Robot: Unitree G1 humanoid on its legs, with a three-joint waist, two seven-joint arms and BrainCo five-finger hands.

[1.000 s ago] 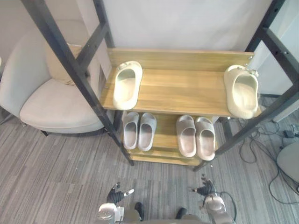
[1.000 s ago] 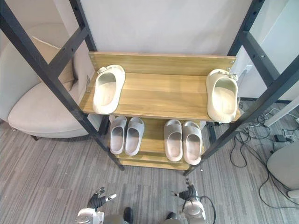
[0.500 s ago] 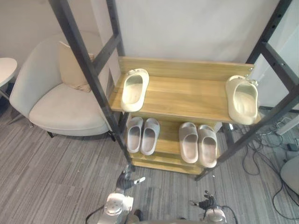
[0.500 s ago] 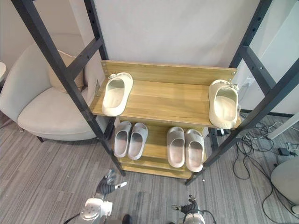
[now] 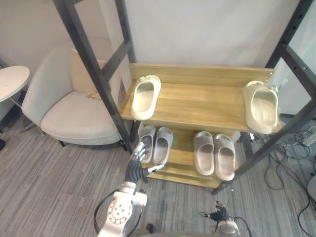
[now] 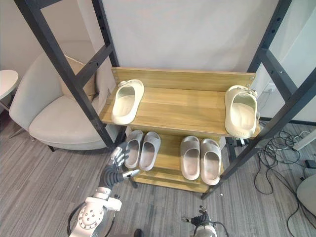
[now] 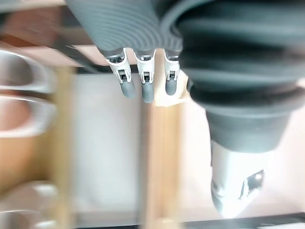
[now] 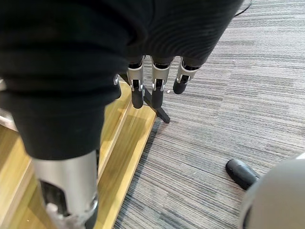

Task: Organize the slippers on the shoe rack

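Rack (image 5: 197,101), cream slippers (image 5: 145,97) above, grey pairs (image 5: 214,154) below

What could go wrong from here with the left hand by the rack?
1. The open left hand is beside the black frame post; reaching up could clip it.
2. The right cream slipper sits at the top shelf's front corner; a bump might drop it.
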